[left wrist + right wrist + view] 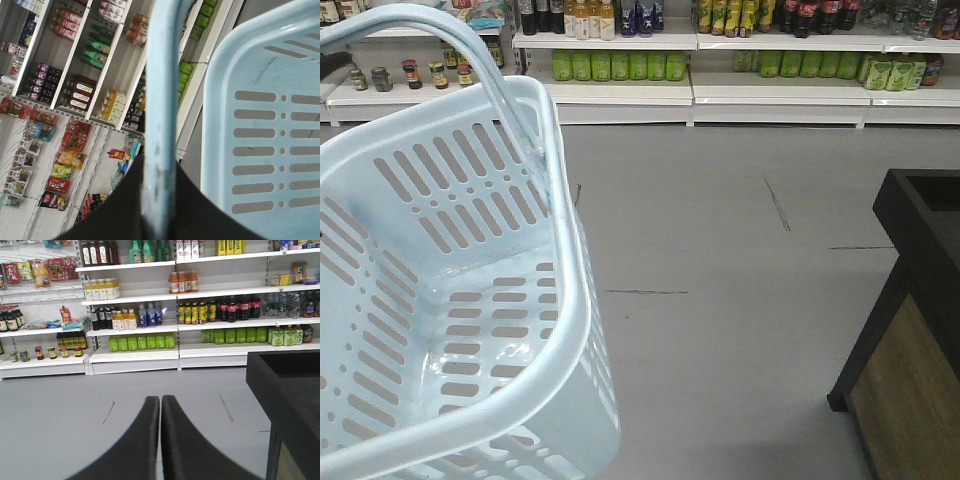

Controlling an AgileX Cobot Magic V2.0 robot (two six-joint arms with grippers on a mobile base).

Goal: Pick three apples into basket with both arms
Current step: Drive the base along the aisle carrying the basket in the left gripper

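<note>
The pale blue basket [450, 300] hangs at the left of the front view, tilted, with its slotted inside showing and nothing in it. Its hoop handle [470, 60] rises to the upper left. In the left wrist view my left gripper [159, 200] is shut on the basket's handle [162, 100], with the basket's wall [270, 125] at the right. In the right wrist view my right gripper [160, 405] is shut and empty, pointing over the grey floor toward the shelves. No apples are in view.
A black-topped wooden stand [910, 330] is at the right, also in the right wrist view [285, 390]. White store shelves [720, 85] with bottles and jars line the far side. Grey floor [720, 280] lies between.
</note>
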